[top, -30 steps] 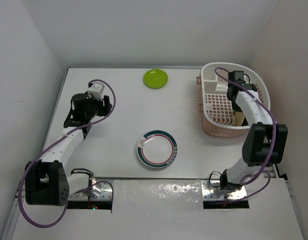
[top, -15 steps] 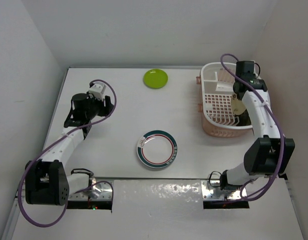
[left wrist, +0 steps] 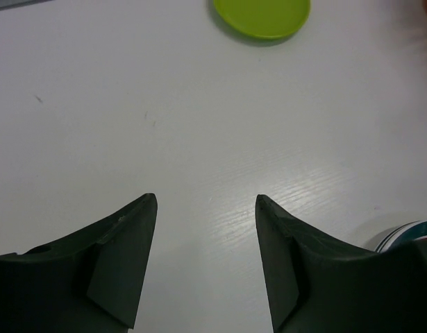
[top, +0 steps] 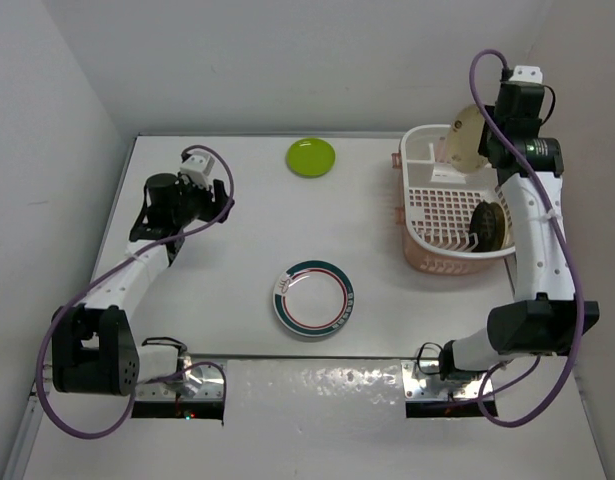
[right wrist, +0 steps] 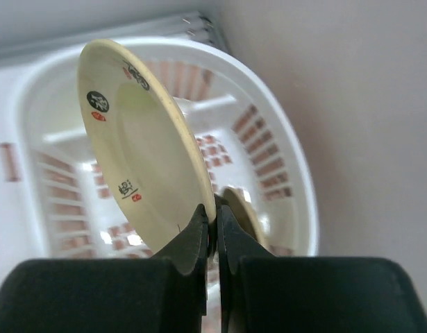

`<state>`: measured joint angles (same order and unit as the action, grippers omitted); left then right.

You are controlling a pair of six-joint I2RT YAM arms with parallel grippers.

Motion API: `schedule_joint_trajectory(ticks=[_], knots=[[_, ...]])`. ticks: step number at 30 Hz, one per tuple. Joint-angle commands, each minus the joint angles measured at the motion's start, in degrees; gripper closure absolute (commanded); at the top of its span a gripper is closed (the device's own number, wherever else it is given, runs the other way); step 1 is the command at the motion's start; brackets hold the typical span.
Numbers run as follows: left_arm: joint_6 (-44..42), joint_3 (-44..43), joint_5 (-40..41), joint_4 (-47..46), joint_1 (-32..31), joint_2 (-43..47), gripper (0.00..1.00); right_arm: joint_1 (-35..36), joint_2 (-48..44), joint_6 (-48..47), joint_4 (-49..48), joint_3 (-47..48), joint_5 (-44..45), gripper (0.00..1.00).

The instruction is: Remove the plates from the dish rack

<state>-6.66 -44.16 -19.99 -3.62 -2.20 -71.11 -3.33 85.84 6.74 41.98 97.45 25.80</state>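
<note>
Two plates sit on the desk (top: 237,280): lime plate (top: 311,157) at the far side, green-red plate (top: 313,298) near the middle. Where's the third? (Jo)

Mid-lift. Right hand (right wrist: 214,227) is clenched on the rim of the white plate (right wrist: 144,152). Plate is on edge over the far end of the rack (top: 409,215) and looks clear of it. Tan plate (top: 487,228) still stands in the rack, near-right corner. (Sam)

Next move? (Jo)

My read: carry it left off the rack, tip it flat, set it on bare desk apart from the other two. The pinch is rim-only, so the plate could pivot in the fingers. Swing slowly. Then go back for the tan one. (Sam)

Left hand? (Jo)

Left hand (left wrist: 206,201) hangs over the left of the desk, fingers apart, nothing between them. (Sam)

Which view do I trust? (Jo)

- **Right wrist:** shows the pinch itself, both fingers shut on the lower rim. Also the dark marks on the plate face and the tan plate just behind the fingers. Only a strip of desk at left, so no drop spot.
- **Top:** gives the whole layout, but the wrist hides the grip.
- **Left wrist:** shows only the lime plate ahead and a sliver of the green-red plate at right. (Sam)
</note>
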Motion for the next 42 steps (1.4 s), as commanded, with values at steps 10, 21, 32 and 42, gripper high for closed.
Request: schedule_joint_trajectory(ticks=[10, 21, 32, 42], knots=[[8.1, -9.6, -10.9, 0.5, -2.3, -5.7, 0.35, 21.3, 9.7, 15.4, -7.9, 2.7, -22.5, 1.0], [16.7, -19.9, -15.4, -3.8, -4.6, -17.5, 0.38, 25.2, 20.6, 24.2, -18.3, 2.0, -36.0, 1.0], [15.5, -25.6, -8.7, 5.5, -5.1, -21.6, 0.45, 24.8, 34.4, 32.2, -18.0, 18.2, -31.1, 1.0], [11.3, -21.0, -2.4, 11.3, -4.7, -16.0, 0.45, 21.8, 48.6, 56.2, -31.0, 26.3, -23.7, 1.0]])
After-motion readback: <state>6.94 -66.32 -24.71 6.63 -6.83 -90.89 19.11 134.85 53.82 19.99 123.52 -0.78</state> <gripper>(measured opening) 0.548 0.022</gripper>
